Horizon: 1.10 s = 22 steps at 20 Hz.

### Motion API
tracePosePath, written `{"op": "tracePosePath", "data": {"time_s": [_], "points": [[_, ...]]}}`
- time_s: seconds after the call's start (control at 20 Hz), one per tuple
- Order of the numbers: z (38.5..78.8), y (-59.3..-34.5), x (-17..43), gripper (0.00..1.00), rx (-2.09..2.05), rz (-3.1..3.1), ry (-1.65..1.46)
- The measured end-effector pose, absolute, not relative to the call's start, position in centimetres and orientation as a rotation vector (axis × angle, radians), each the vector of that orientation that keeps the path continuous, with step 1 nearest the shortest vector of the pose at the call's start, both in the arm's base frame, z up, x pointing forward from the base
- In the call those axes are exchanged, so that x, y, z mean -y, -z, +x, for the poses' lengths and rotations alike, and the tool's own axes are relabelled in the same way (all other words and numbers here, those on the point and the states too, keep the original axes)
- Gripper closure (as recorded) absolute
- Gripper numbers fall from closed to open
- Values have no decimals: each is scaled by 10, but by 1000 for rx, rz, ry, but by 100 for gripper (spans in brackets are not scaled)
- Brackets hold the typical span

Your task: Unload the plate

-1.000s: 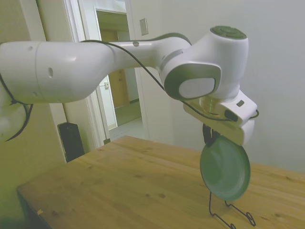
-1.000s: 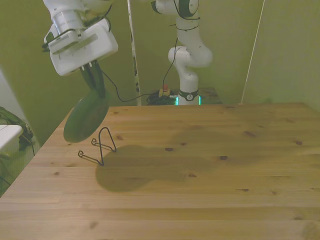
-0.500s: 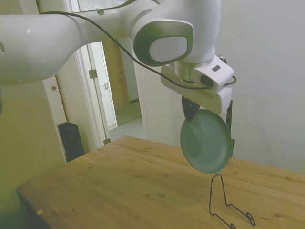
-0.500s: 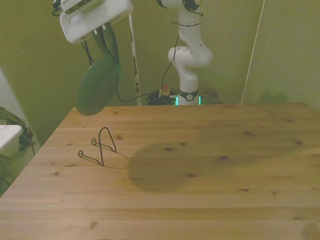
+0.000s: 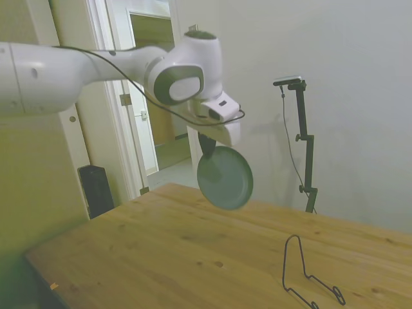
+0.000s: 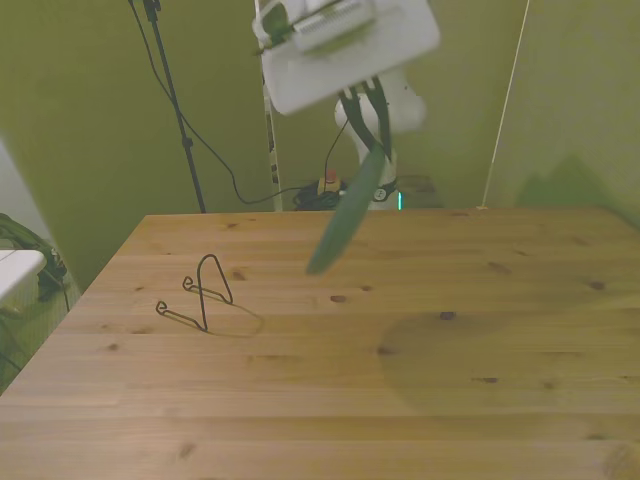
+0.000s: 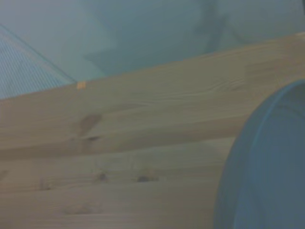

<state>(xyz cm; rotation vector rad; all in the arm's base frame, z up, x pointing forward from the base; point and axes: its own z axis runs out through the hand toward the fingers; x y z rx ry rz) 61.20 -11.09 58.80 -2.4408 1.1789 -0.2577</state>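
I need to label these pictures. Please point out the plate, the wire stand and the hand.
plate [image 5: 225, 185]: side view, middle of its face.
wire stand [image 6: 207, 291]: front view, upright loop.
hand [image 6: 366, 118]: front view, between the fingertips at the plate's top rim.

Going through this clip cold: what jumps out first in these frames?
The dark green plate hangs in mid-air, gripped by its upper rim in the white arm's gripper, well above the wooden table. In the front view it shows nearly edge-on, tilted, over the table's far middle. The thin black wire stand sits bare near the front view's left side, well apart from the plate.
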Motion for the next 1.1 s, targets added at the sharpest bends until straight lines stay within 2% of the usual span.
{"op": "tracePosePath", "data": {"time_s": [0.2,0.3,0.7,0.95,1.1], "points": [[642,-506,72,100,-1240,-2536,247],[651,-477,64,100,-1273,-2578,247],[661,-432,41,100,-1313,-2651,227],[656,-396,51,100,-1352,-2678,195],[652,-387,55,100,-1367,-2681,183]]}}
